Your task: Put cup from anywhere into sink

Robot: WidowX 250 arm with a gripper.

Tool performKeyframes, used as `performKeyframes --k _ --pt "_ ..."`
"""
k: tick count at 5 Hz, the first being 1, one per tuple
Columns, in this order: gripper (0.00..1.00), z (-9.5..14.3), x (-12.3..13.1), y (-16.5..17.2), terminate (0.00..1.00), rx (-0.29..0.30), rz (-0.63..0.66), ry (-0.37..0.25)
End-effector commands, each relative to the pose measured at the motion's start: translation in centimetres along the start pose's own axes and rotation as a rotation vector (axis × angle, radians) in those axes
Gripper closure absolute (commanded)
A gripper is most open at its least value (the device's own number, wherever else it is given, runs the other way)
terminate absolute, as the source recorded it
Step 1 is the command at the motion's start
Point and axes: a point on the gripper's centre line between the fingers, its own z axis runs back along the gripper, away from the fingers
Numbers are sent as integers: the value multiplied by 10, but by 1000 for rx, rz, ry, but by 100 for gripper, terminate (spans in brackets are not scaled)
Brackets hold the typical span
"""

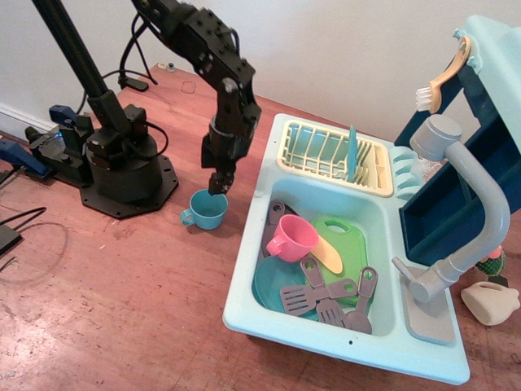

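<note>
Cup (pixel 208 208) sits upright under the down-reaching arm (pixel 220 98); whether its jaws are apart is unclear.

Illumination bright, even, diffuse. Shadows soft, short, beneath sink (pixel 244 314) and cup (pixel 205 208). Mild glare on wood floor (pixel 98 309) at lower left. Focus sharp; no motion blur.

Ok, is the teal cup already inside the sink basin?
No, the teal cup stands on the wooden table left of the sink, with the gripper right at its rim.
</note>
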Motion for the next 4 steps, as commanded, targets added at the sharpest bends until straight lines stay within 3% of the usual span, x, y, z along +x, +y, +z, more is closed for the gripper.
performKeyframes --k 1,3,4 --pt "0 -16 10 -11 0 -14 -40 2" --pt "0 -42 4 -17 0 -84 -33 -16" --pt "0 -45 -2 -10 0 -140 -16 -54"
